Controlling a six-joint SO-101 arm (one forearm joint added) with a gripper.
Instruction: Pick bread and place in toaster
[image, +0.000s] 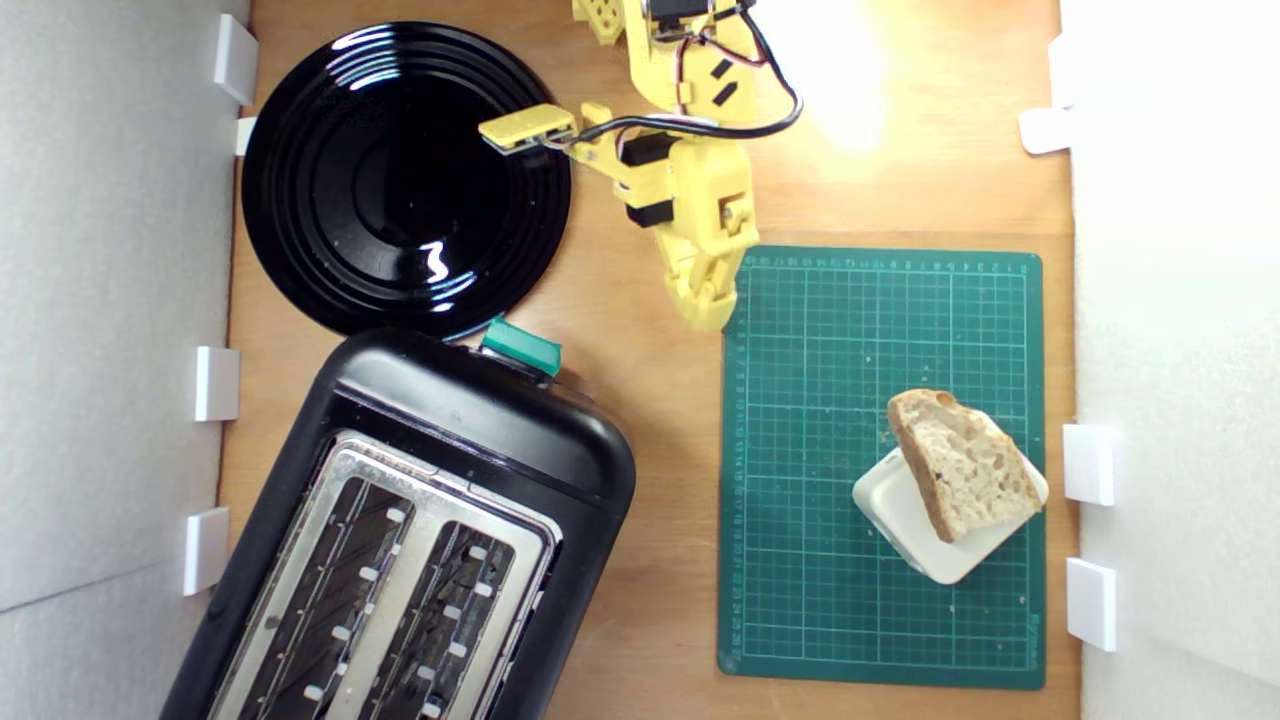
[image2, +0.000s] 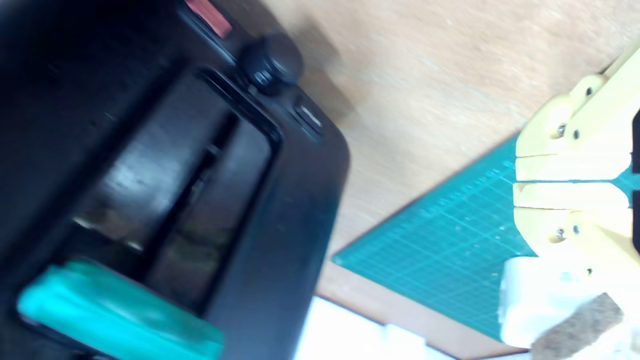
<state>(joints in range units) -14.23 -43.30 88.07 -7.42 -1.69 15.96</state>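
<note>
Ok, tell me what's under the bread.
The bread rests on a cream-white rounded square block, which sits on the green cutting mat. The block's top beneath the slice is covered, so anything there cannot be seen.

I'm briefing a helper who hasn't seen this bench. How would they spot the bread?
Find the green cutting mat at the exterior view's right. Near its right edge sits a white block; the bread lies on top, a brown-crusted wedge with holey crumb.
</note>
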